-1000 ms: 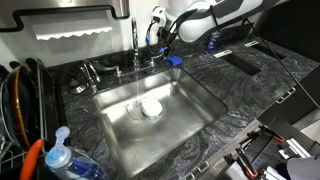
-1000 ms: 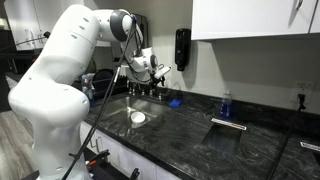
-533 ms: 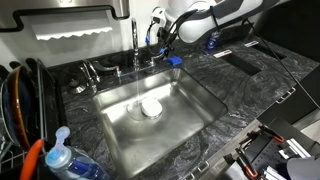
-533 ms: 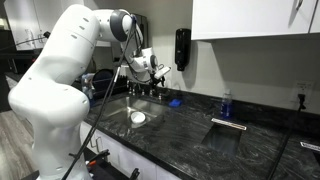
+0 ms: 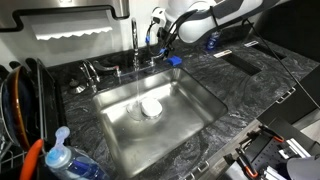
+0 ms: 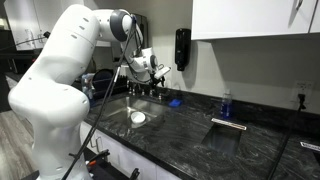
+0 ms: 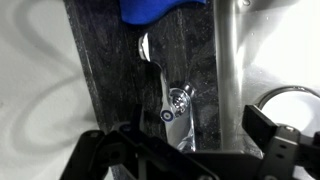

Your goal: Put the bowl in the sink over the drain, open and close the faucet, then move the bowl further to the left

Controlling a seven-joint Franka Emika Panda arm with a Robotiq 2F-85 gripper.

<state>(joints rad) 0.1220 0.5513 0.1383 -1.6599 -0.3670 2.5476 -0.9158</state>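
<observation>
A white bowl [image 5: 150, 107] sits in the steel sink [image 5: 205, 95], over the drain; it also shows in the other exterior view [image 6: 138, 117]. A thin pale streak, seemingly water, falls from the faucet [image 5: 135, 40] toward the bowl. My gripper [image 5: 163, 42] is at the back of the sink beside the faucet, also seen in an exterior view [image 6: 150, 68]. In the wrist view my gripper [image 7: 195, 130] is open, and the chrome faucet handle [image 7: 165, 95] lies between its dark fingers [image 7: 268, 135]. The spout [image 7: 225, 60] runs just left of the handle.
A blue object [image 5: 173, 61] lies on the dark stone counter behind the sink, right of the faucet. A dish rack [image 5: 20, 100] and a blue-capped bottle [image 5: 62, 160] stand at the left. A black wall dispenser [image 6: 182, 48] hangs above the counter.
</observation>
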